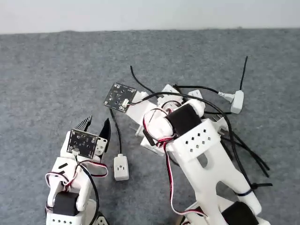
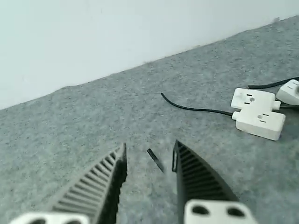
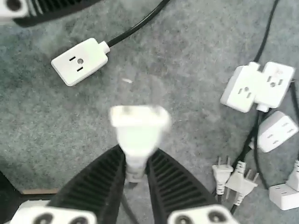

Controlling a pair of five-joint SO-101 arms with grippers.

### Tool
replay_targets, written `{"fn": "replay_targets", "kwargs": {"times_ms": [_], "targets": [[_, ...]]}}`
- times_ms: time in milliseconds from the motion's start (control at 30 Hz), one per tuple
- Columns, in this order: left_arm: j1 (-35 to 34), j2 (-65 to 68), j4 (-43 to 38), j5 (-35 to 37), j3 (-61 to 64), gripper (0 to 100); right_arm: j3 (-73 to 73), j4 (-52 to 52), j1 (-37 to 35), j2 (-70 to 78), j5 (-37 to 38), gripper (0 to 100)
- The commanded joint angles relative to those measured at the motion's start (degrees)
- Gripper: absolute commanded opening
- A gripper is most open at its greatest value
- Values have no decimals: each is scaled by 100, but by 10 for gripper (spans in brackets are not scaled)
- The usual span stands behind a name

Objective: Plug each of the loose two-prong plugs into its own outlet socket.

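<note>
My right gripper (image 3: 136, 168) is shut on a white two-prong plug (image 3: 138, 128) held above the grey carpet. A white single socket (image 3: 79, 60) on a black cord lies beyond it, also seen in the high view as the socket (image 1: 121, 167) beside the left arm. Two loose plugs (image 3: 233, 177) lie next to a cluster of white sockets (image 3: 257, 88). My left gripper (image 1: 98, 121) is open over bare carpet, its fingers (image 2: 107, 182) apart with a short black cable end (image 2: 154, 159) on the carpet between them. Joined sockets (image 2: 257, 114) lie far off to its side.
The right arm (image 1: 201, 145) covers the middle of the carpet, and black cords (image 1: 248, 159) tangle beside it. Another white cord end (image 1: 236, 101) lies at the far right. More sockets (image 3: 276, 131) sit near the loose plugs. A pale wall (image 1: 150, 14) bounds the carpet at the back.
</note>
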Motion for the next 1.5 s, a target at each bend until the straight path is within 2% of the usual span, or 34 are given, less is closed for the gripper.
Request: {"fn": "replay_targets", "kwargs": {"times_ms": [0, 200, 500, 600, 800, 867, 933, 1067, 1400, 1467], "targets": [[-26, 9, -167, 53, -66, 170, 237, -215, -84, -163, 18, 9], [79, 9, -167, 44, -40, 170, 818, -611, -57, -163, -176, 9], [176, 9, -167, -79, 31, 170, 2110, -1815, -40, -119, -220, 9], [132, 9, -290, -79, 66, 170, 2154, -2035, 180, -171, -404, 19], [132, 9, -325, -88, 119, 170, 26, -303, 725, -277, -501, 209], [132, 9, -325, -88, 119, 170, -70, 22, 716, -224, -510, 219], [132, 9, -325, -88, 119, 170, 607, -233, 690, -84, -501, 219], [132, 9, -325, -88, 127, 170, 2031, -1393, 752, -119, -457, 219], [149, 9, -325, -88, 136, 170, 2453, -1622, 716, -769, -501, 219], [158, 9, -325, -88, 136, 170, 2673, -1947, 716, -743, -501, 219]]}}
